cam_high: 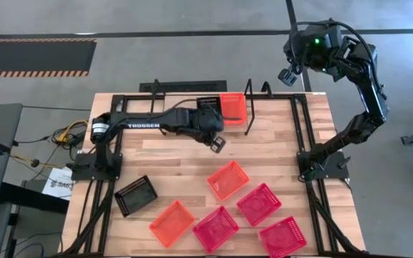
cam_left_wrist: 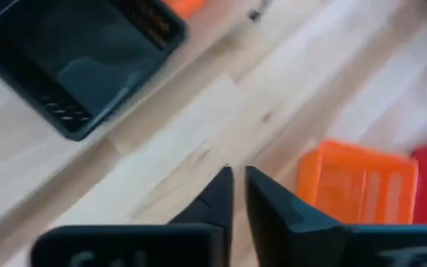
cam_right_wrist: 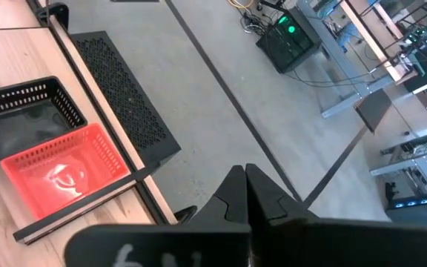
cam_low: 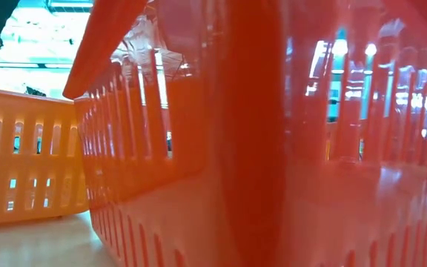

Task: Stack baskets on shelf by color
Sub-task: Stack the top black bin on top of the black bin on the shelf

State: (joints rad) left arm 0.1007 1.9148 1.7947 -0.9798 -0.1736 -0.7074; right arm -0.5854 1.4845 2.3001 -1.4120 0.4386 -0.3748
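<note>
I am watching the left end effector [cam_high: 217, 144] hanging over the bench [cam_high: 178, 161] with its fingers together and nothing between them, just off the shelf [cam_high: 185, 107] at the far edge. On the shelf a black basket [cam_high: 208, 106] is sitting touching an orange basket [cam_high: 233, 108]. I am judging the risk here as a clip: if I am swinging this arm back low, its wrist could be catching the black basket's rim and nudging it along the shelf.

Toward the near edge, a second black basket [cam_high: 135, 195] is lying by the near left corner, well apart from the left end effector. To its right five more are lying loose; the closest, an orange one [cam_high: 228, 179], is resting nearer the bench's middle. They are crowded, so a closing grip could be dragging a neighbour.

The right end effector [cam_high: 290, 75] is waiting beyond the far right corner, fingers together, empty.
</note>
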